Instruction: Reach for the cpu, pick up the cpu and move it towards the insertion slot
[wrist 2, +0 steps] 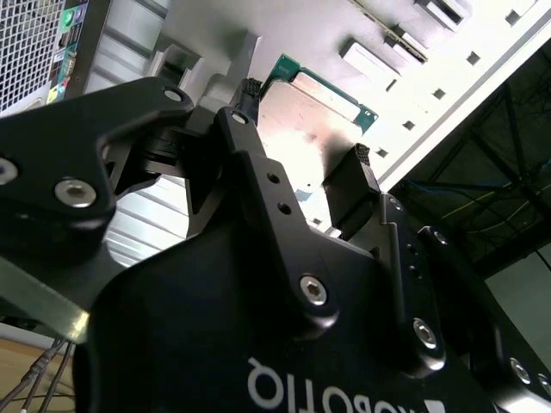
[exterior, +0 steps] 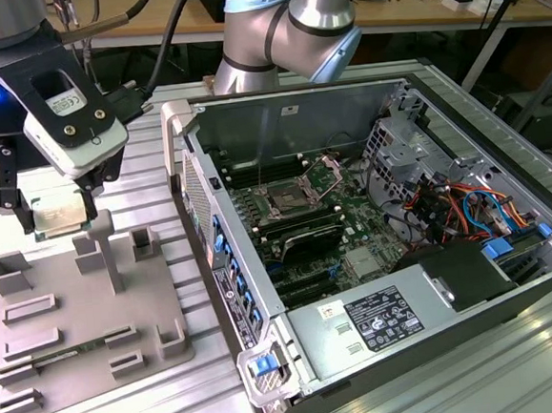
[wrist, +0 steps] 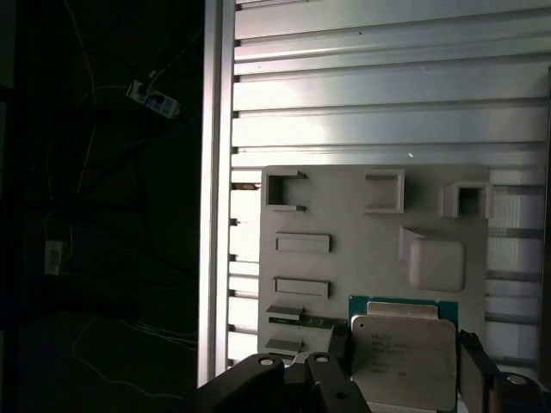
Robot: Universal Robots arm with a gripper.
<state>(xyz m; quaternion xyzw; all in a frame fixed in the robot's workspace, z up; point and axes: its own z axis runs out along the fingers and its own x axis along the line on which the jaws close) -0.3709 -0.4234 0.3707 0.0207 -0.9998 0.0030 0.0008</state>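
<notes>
In the exterior view we see the gripper (exterior: 59, 214) drawn in narrow on the cpu (exterior: 61, 210), a black finger against each of two opposite edges and the chip lying flat between them. It hangs over the far end of the grey tray (exterior: 75, 323), above the tray's upright posts (exterior: 96, 247). The white camera block (exterior: 70, 116) rides on the wrist above that same end. The open computer case (exterior: 376, 256) lies beside the tray, on the exterior view's right. The insertion slot (exterior: 285, 202) on its board is well apart from the tray and from the chip.

In the second wrist view we look along the gripper's black body. The fingers (wrist 2: 357, 176) press the cpu's edges, and its metal top and green rim show between them, with the tray's pale surface behind.

In the first wrist view we look down on the tray, which rests on a slatted metal table (wrist: 362, 86). The cpu, silver top up, is clamped between the two fingers over the tray's edge, just beside a raised square pad (wrist: 436, 262) on the tray.
</notes>
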